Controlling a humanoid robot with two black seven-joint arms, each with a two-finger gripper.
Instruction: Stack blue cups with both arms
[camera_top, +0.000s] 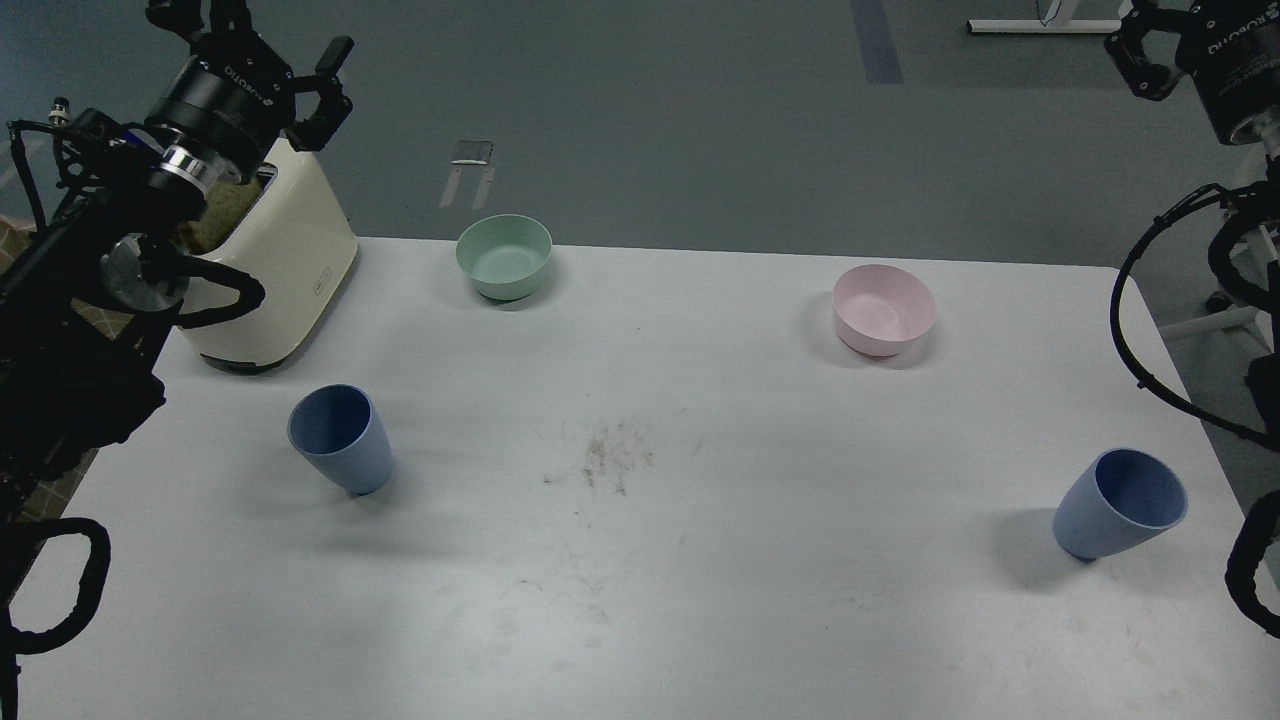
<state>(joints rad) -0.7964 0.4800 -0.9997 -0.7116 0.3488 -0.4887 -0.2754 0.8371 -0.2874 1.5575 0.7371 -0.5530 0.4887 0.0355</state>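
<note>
The right pincer (1140, 55) is cut off at 2 o'clock; its state cannot be told. The left pincer (318, 75), at 10 o'clock, is seen spread and empty, partly hiding a cream appliance (290, 270). 2 matte, tapered blue cups are set upright on the scuffed white surface (640, 600): the left cup (340, 438) at 8 o'clock, the right cup (1120, 505) at 4 o'clock.

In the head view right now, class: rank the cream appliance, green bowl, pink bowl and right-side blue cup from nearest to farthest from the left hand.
1. Cream appliance, directly below the left hand, table's far-left corner.
2. Green bowl, far edge, left of centre.
3. Pink bowl, far right.
4. Right blue cup, near right edge.
</note>
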